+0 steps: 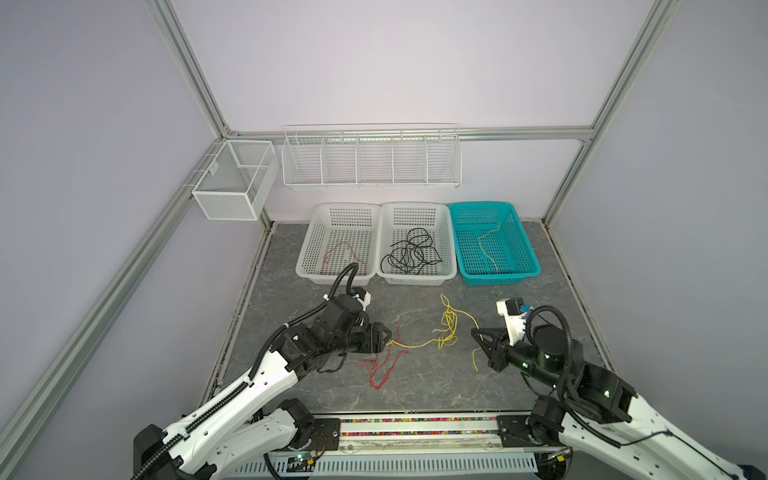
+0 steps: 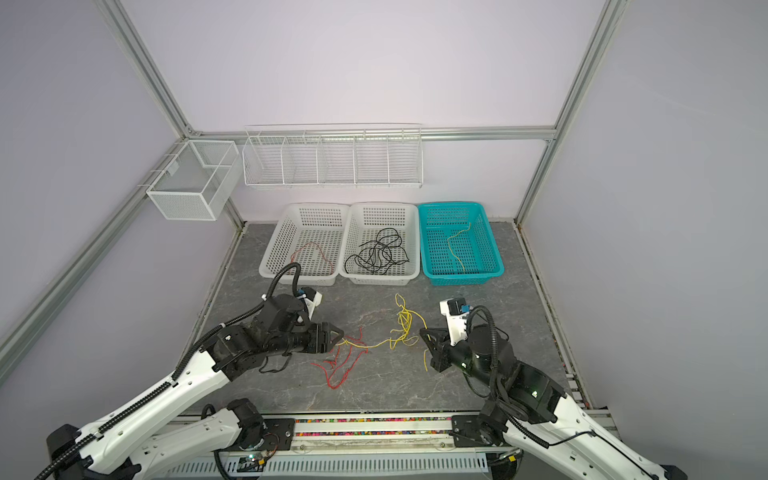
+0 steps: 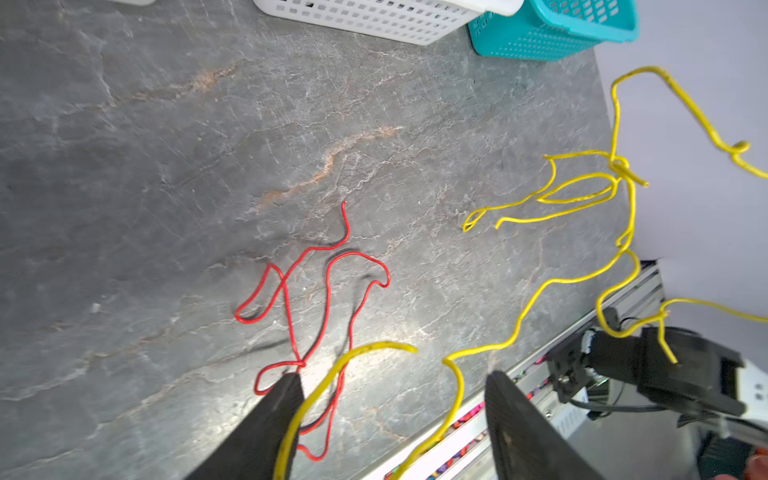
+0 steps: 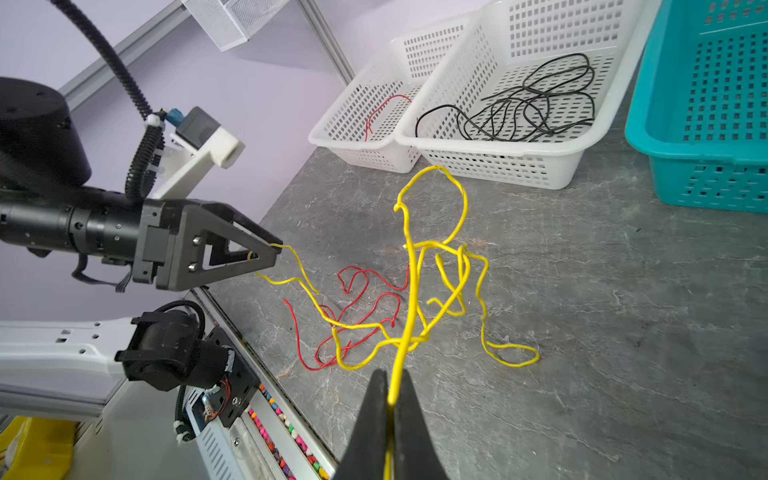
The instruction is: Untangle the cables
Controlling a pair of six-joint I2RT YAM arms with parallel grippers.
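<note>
Grey stone tabletop (image 1: 415,399), middle of the frame: yellow cable (image 1: 451,326) runs left-right between both claws. Right claw (image 4: 390,388) is pinching one strand tight, left claw (image 3: 395,376) is spread with the other end loose between its jaws. Red cable (image 1: 379,368) lies just below, nearer the left claw.

**Back of table** (image 1: 415,392): closed off by the left white basket (image 1: 320,279), middle white basket (image 1: 413,279) and teal basket (image 1: 494,279), set side by side.

**Mid-table:** the yellow cable (image 1: 448,328), partly raised, runs between the left tool (image 1: 390,334) and right tool (image 1: 473,331) and bars passage across.

**Red cable** (image 1: 380,365): lies flat just beside the left tool, a low obstruction only.

**Open:** a bare strip before the white baskets, and the bare front strip up to the rail (image 1: 415,428).
</note>
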